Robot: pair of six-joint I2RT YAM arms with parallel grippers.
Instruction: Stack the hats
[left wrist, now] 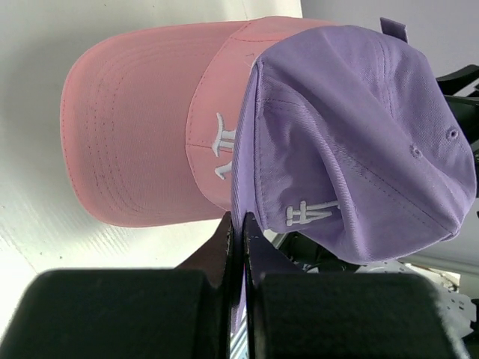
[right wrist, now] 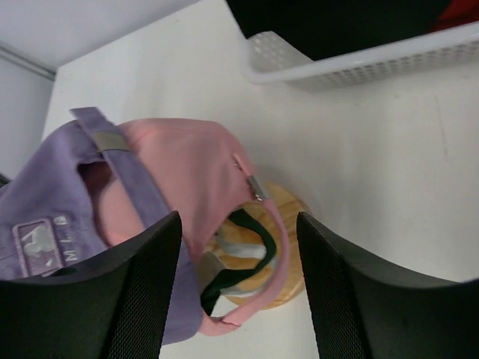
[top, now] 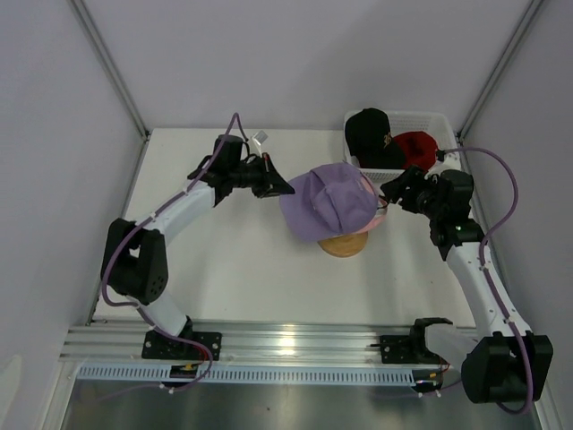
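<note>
Top external: left gripper (top: 286,187) is pinching the lavender cap (top: 327,199) over the pink cap (top: 371,219), right gripper (top: 389,193) is gaping, black cap (top: 369,134) and red cap (top: 414,146) are waiting.

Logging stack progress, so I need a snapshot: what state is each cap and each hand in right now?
lavender cap: brim pinched in left hand, lying askew over pink cap.
pink cap: on wooden stand, partly covered.
black cap: in basket, not stacked.
red cap: in basket, not stacked.
left hand: shut on lavender cap.
right hand: open, holding nothing.
</note>
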